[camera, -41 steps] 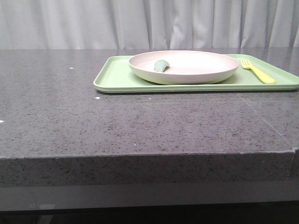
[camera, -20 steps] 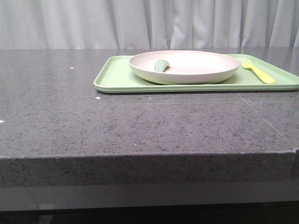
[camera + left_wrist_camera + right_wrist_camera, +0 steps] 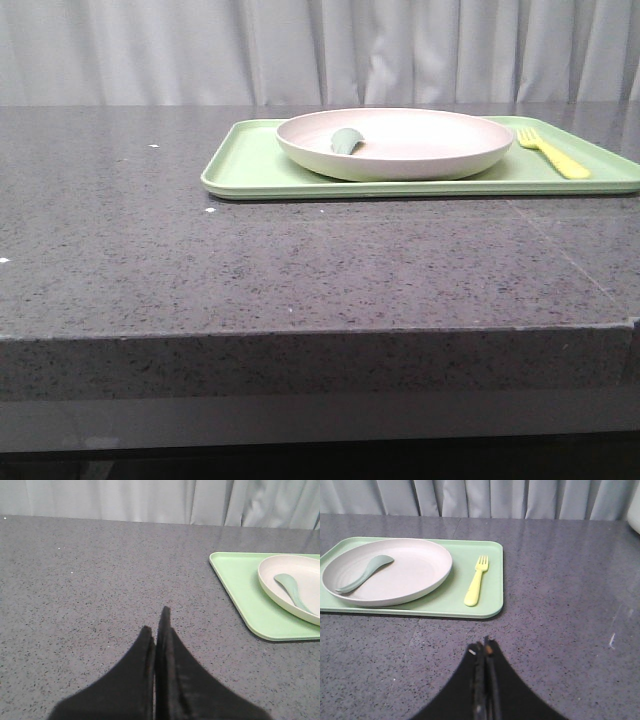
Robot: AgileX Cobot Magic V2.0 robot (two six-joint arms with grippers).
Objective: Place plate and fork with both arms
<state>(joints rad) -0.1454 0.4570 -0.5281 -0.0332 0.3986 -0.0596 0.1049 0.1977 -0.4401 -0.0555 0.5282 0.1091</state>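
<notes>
The cream plate (image 3: 400, 142) sits on the light-green tray (image 3: 250, 165) at the back of the table; it also shows in the left wrist view (image 3: 305, 577) and the right wrist view (image 3: 410, 575). The pale-yellow fork (image 3: 552, 153) lies on the tray right of the plate, also in the right wrist view (image 3: 476, 581). My left gripper (image 3: 155, 625) is shut and empty, over bare table well left of the tray. My right gripper (image 3: 484, 647) is shut and empty, over bare table in front of the tray. Neither gripper shows in the front view.
A small grey-green utensil piece (image 3: 346, 140) lies in the plate, also in the wrist views (image 3: 292, 587) (image 3: 362, 574). The grey speckled table (image 3: 300, 260) has its front edge near the camera. White curtains hang behind. A white object (image 3: 635, 510) shows at the edge of the right wrist view.
</notes>
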